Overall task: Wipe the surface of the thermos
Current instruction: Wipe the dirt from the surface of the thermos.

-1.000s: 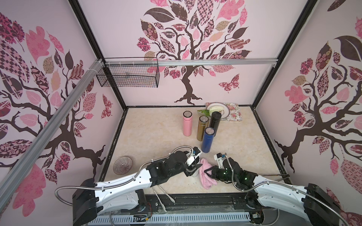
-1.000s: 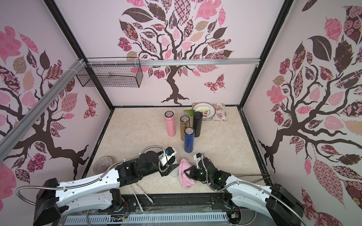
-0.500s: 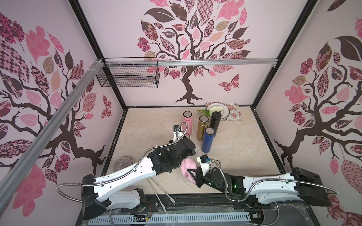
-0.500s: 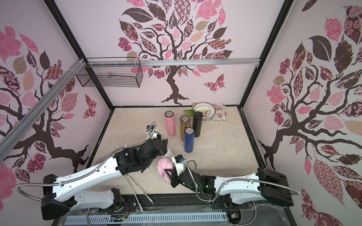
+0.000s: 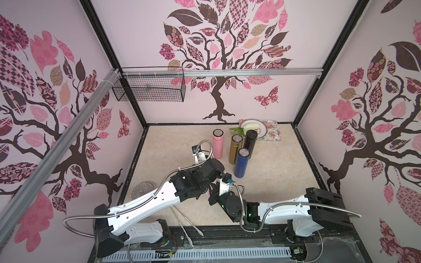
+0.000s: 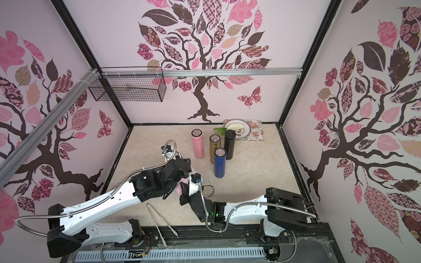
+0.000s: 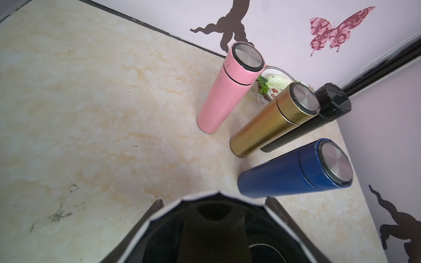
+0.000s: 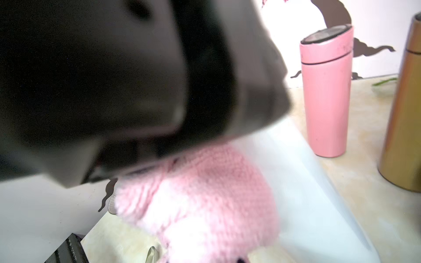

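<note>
The white thermos (image 8: 307, 182) is between my two arms, above the front middle of the table (image 5: 173, 145) and well apart from the blue thermos (image 5: 242, 162) behind it. It seems lifted and tilted, though I cannot be sure.

My left gripper (image 7: 214, 201) has its fingers closed on both sides of the body, close to what looks like the open end. The right gripper (image 6: 183, 190) is pinched on the pink cloth (image 8: 200, 200), which lies against the white thermos.

I judge the shell to be stiff, smooth and slippery (probably light, if empty). A firm hold lower on the body would be safer than one at the rim. The knitted cloth is soft and will bunch, so I would press gently.
</note>
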Controlling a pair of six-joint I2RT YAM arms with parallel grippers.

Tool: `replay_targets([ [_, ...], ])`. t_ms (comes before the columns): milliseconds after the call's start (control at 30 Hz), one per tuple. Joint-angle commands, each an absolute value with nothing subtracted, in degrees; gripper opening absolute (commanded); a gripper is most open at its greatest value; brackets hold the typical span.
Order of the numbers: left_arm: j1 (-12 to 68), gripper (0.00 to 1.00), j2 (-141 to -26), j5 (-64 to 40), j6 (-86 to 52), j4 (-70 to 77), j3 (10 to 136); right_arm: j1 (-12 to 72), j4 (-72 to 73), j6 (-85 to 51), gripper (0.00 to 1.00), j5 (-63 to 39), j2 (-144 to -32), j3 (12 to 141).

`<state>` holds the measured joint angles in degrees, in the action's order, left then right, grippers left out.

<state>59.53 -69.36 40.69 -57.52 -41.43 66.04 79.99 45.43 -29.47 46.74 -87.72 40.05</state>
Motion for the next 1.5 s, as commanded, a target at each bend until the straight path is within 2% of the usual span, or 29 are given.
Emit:
replay_targets([
  [0,60.64,0.00,-67.68,39.11,-59.76,-39.54,68.99,77.67,33.93,-41.83,0.00,58.10,-90.17,39.69],
  [200,60.56,0.00,-66.55,39.35,-61.14,-38.54,67.68,77.45,30.08,-44.65,0.00,59.10,-91.79,41.75],
  [467,60.26,0.00,-66.94,37.95,-61.99,-35.84,65.85,77.87,55.59,-31.38,0.00,51.60,-96.32,41.31],
  [800,59.94,0.00,-66.29,36.12,-63.94,-33.75,62.39,77.99,67.41,-28.70,0.00,52.89,-97.63,44.20],
  [933,59.85,0.00,-65.90,35.71,-64.13,-35.09,62.06,78.04,56.92,-37.76,0.00,59.68,-98.14,44.48],
  [1100,58.55,0.00,-62.01,35.44,-64.03,-37.16,60.07,77.83,31.55,-56.04,0.00,68.07,-94.96,42.01],
  [1300,56.98,0.00,-58.85,33.89,-63.49,-37.85,58.19,77.60,14.93,-69.12,0.00,70.80,-89.93,38.92],
  [1467,56.94,0.00,-59.00,32.94,-57.62,-38.00,58.19,77.50,26.88,-53.11,0.00,65.72,-87.11,37.80],
])
